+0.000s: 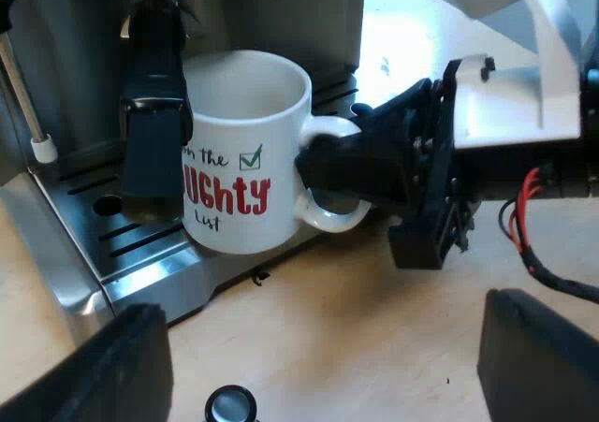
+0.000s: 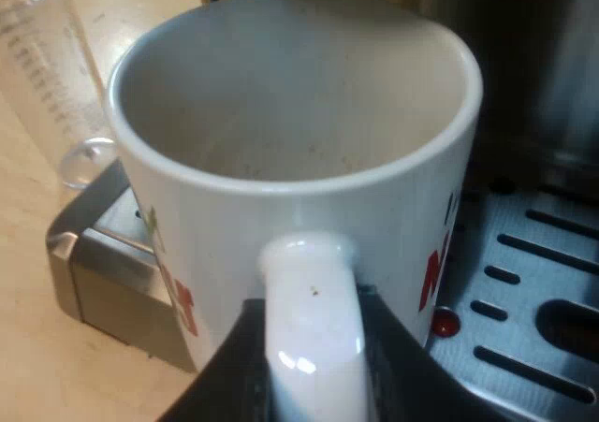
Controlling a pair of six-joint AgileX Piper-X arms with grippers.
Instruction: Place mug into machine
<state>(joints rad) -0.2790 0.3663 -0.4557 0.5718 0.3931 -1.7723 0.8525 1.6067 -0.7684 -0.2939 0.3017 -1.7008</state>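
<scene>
Right now the white mug [image 1: 245, 151] sits in the grip of the right end effector [image 2: 314, 352]. Its two black fingers [image 2: 234, 366] are closed on either side of the mug's looped handle [image 2: 309, 310], pressing it between them. From the left wrist view, that same right end effector [image 1: 360, 165] reaches in at the handle side. The mug is upright or nearly so, over the front part of the drip tray [image 1: 150, 263] of the espresso machine [image 1: 309, 15]. I cannot tell whether its base touches the slotted grate. The mug is empty inside, and its side carries red lettering and a green tick in a box.

A dark part [image 1: 154, 113] hanging from the machine's front is just beside the mug's wall, on the side away from the handle. A thin steam wand [image 1: 21, 94] with a pale tip hangs farther along the machine's front.

The left end effector [image 1: 323, 342] is spread wide and has hold of nothing. It hangs over the pale wooden counter [image 1: 374, 328] in front of the machine, well apart from the mug. A small round black thing [image 1: 230, 406] with a shiny middle lies on the counter near it.

In the right wrist view, a clear measuring glass [image 2: 56, 66] stands on the counter near the tray's corner. A small red dot [image 2: 445, 323] shows on the tray just beside the mug.
</scene>
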